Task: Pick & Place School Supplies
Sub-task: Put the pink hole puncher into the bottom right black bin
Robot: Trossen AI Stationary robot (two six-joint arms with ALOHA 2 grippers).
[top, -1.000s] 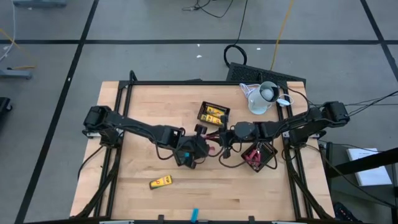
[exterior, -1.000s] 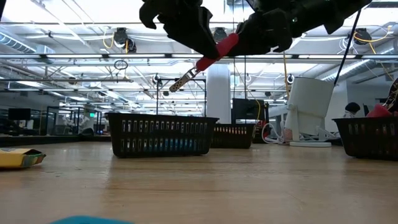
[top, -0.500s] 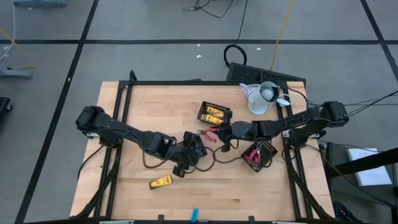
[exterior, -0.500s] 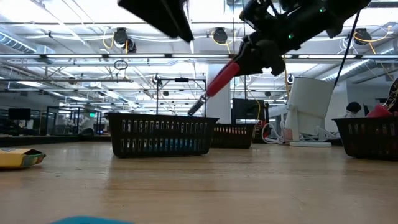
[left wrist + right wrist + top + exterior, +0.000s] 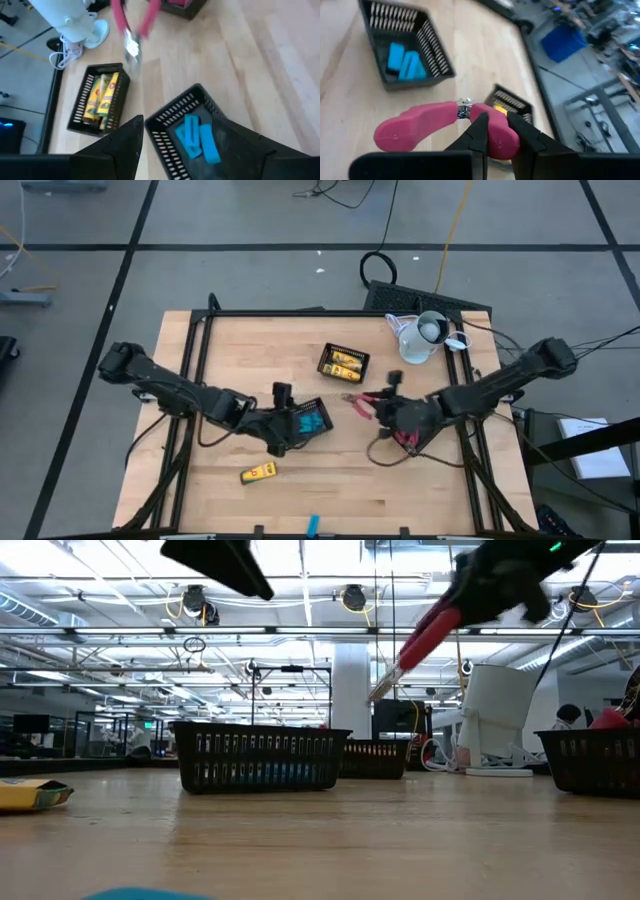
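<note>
From above, my right gripper point(image 5: 385, 409) is clamped on a pink-handled tool point(image 5: 365, 402) held over the wooden bench point(image 5: 240, 355) beside the tray of pink tools point(image 5: 425, 442), while my left gripper point(image 5: 283, 395) hangs with fingers apart near the mesh tray of blue pieces point(image 5: 312, 420). At bench level, the tool point(image 5: 425, 635) slants in the air, metal tip down. My right wrist view shows smooth, rounded handles point(image 5: 415, 131); it looks light, stiff and slippery, best pinched across one handle near the pivot.
</note>
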